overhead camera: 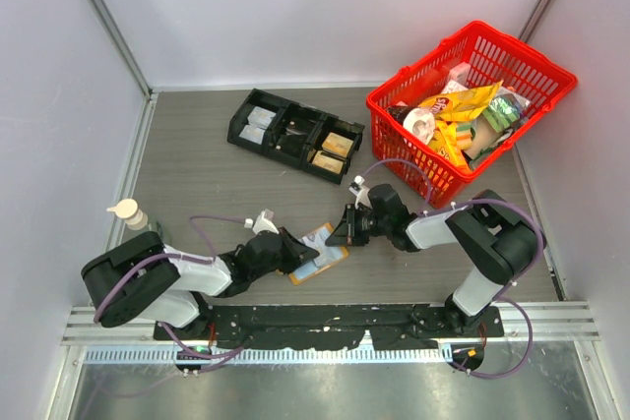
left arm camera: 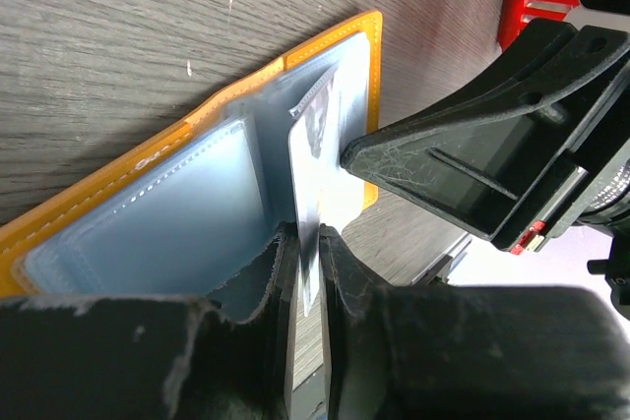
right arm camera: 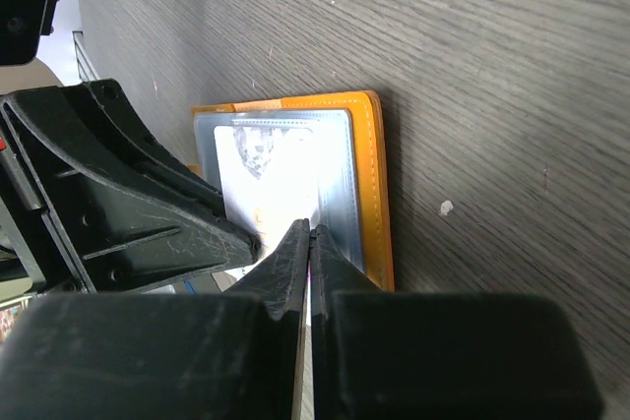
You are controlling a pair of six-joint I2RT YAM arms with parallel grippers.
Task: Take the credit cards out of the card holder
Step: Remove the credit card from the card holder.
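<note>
Where the two arms meet on the grey wood-grain desk [overhead camera: 197,184], one flat tan-orange bifold card holder [overhead camera: 317,261] lies open, its two pale blue-grey inner panels facing up. One white plastic card [left arm camera: 311,194] sits against an inner panel. It carries a dark printed picture, and any lettering is too blurred to read. The right pincer [right arm camera: 311,235] is clenched on that card's edge. The left pincer [left arm camera: 307,241] has a finger close on either side of the same card; whether they press it I cannot tell. Farther back stand one black compartment tray [overhead camera: 236,130] and one red plastic basket [overhead camera: 423,159] of snack packets, their labels illegible.
</note>
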